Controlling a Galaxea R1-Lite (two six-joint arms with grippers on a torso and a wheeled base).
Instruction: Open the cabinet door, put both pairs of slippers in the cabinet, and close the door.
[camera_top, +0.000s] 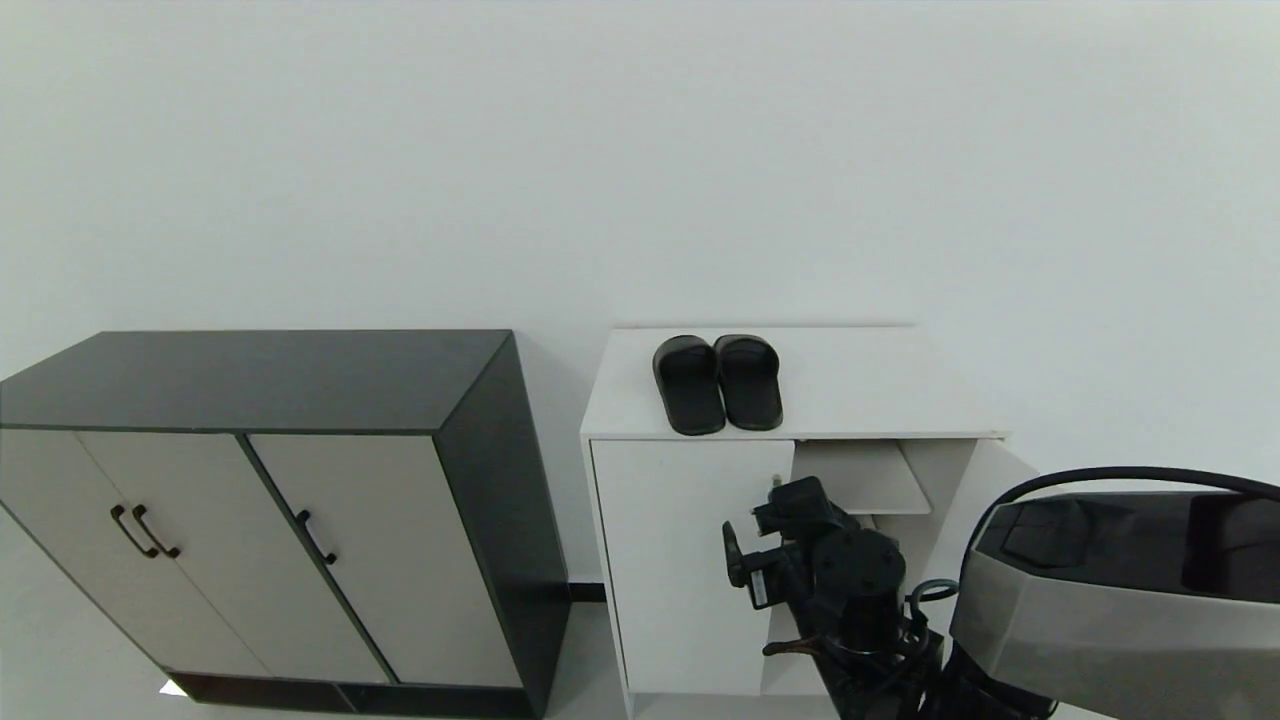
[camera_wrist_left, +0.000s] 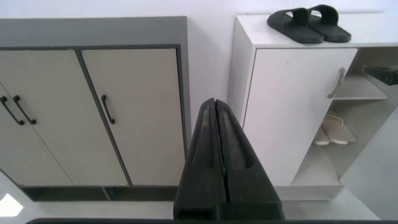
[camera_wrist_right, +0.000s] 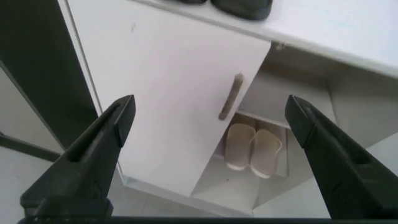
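Note:
A pair of black slippers (camera_top: 718, 382) (camera_wrist_left: 309, 25) (camera_wrist_right: 239, 6) lies on top of the white cabinet (camera_top: 850, 385). Its left door (camera_top: 690, 560) (camera_wrist_right: 168, 93), with a bar handle (camera_wrist_right: 231, 96) (camera_wrist_left: 336, 83), is closed, while the right side stands open. A pair of white slippers (camera_wrist_right: 254, 146) (camera_wrist_left: 334, 129) sits on the cabinet floor under a shelf (camera_top: 870, 480). My right gripper (camera_top: 760, 535) (camera_wrist_right: 210, 106) is open in front of the handle, a short way off, holding nothing. My left gripper (camera_wrist_left: 217, 155) is shut and empty, farther back, facing both cabinets.
A black cabinet (camera_top: 280, 385) (camera_wrist_left: 93, 31) with pale doors and dark handles stands left of the white one, with a narrow gap between. The white cabinet's right door (camera_top: 1000, 480) is swung outward. A plain wall rises behind.

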